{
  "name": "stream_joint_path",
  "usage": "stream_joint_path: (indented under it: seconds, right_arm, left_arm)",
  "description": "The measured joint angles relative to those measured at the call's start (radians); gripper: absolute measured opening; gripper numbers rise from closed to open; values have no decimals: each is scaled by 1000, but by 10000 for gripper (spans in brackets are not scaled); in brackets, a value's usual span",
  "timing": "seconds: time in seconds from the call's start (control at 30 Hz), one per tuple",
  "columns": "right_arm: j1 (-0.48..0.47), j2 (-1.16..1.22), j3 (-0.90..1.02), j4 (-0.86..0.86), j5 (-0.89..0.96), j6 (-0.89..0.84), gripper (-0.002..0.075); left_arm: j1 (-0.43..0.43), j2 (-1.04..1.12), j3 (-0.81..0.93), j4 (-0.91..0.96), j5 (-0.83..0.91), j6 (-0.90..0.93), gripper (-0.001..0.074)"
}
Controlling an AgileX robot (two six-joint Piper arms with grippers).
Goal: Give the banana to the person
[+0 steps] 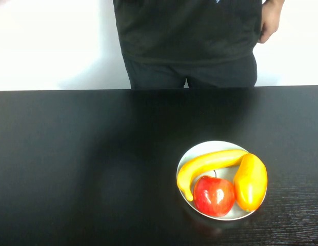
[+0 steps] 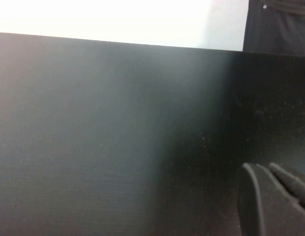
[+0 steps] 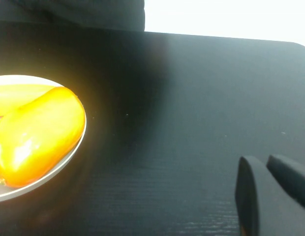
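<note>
banana waiting on the plate

right gripper [image 3: 270, 196] hovers over bare table beside the plate [image 3: 78, 142], left gripper [image 2: 275, 196] parked away; both are closed. approach the banana [image 1: 207, 165] mid-body, clear of apple [image 1: 214, 195] and mango [image 1: 250, 182], then reach toward the person [image 1: 190, 36]

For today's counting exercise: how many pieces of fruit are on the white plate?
3. The banana curves along the plate's far and left side, the apple sits at the near edge, and the mango lies on the right. None seems hidden.
</note>
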Motion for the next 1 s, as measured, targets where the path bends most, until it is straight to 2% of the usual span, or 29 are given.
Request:
stream_joint_path:
  seconds: [0.8,0.9,1.0]
  right_arm:
    - [0,0,0,11,-4,0,-7]
    - [0,0,0,74,-37,0,-7]
    - [0,0,0,212,-74,0,-7]
  left_arm:
    - [0,0,0,0,0,0,-4]
    - [0,0,0,0,0,0,-4]
    - [0,0,0,0,0,0,-4]
